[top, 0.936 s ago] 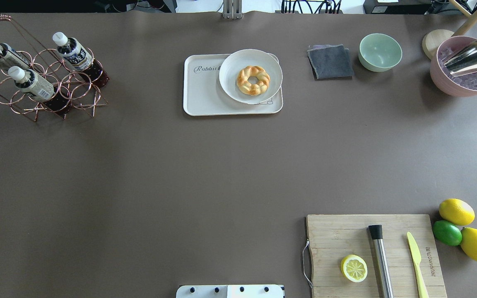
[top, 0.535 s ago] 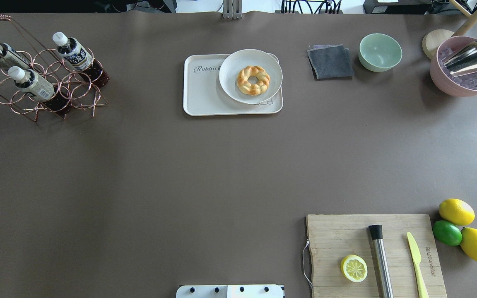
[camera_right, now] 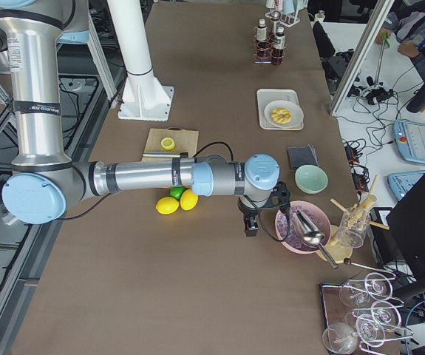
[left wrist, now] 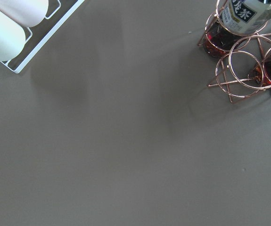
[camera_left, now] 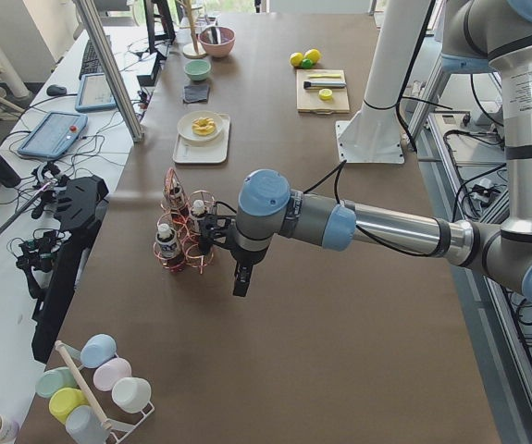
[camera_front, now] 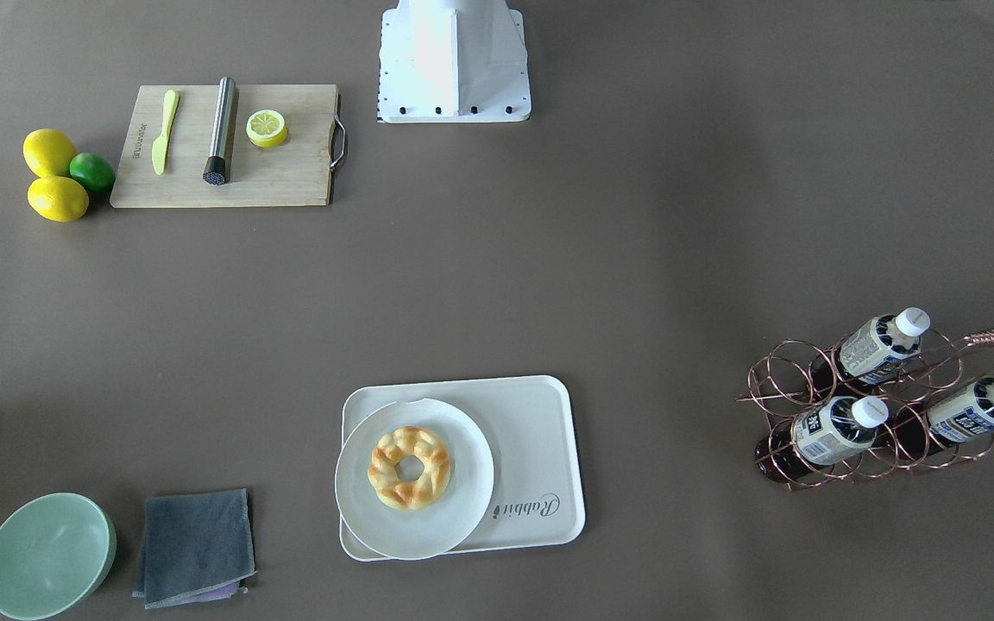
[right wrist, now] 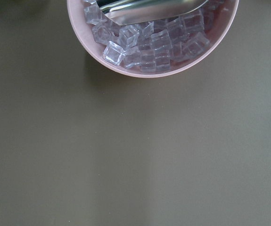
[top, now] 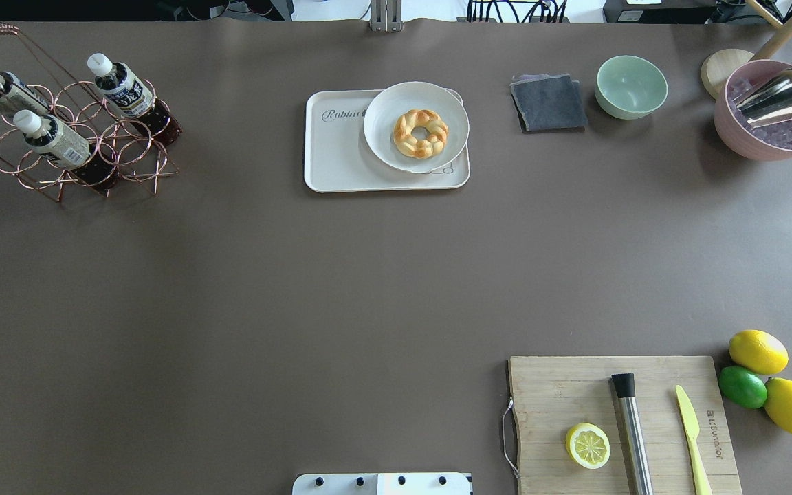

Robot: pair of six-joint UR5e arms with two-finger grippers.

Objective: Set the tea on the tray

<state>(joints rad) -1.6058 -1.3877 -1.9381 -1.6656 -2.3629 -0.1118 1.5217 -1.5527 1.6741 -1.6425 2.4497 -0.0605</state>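
Three tea bottles (top: 121, 86) (top: 52, 137) (top: 4, 89) lie tilted in a copper wire rack (top: 128, 155) at the far left; they also show in the front view (camera_front: 881, 345). The cream tray (top: 337, 151) marked "Rabbit" sits at the far middle, with a white plate (top: 382, 113) and a doughnut (top: 421, 133) on its right part. My left gripper (camera_left: 240, 282) hangs just beside the rack; I cannot tell if it is open. The left wrist view shows parts of two bottles. My right gripper (camera_right: 250, 225) hangs near the pink bowl; I cannot tell whether it is open or closed.
A pink bowl of ice (top: 774, 117) with a metal scoop, a green bowl (top: 631, 86) and a grey cloth (top: 548, 102) stand at the far right. A cutting board (top: 561, 385) with lemon half, muddler and knife, plus lemons and a lime (top: 743, 386), lie near right.
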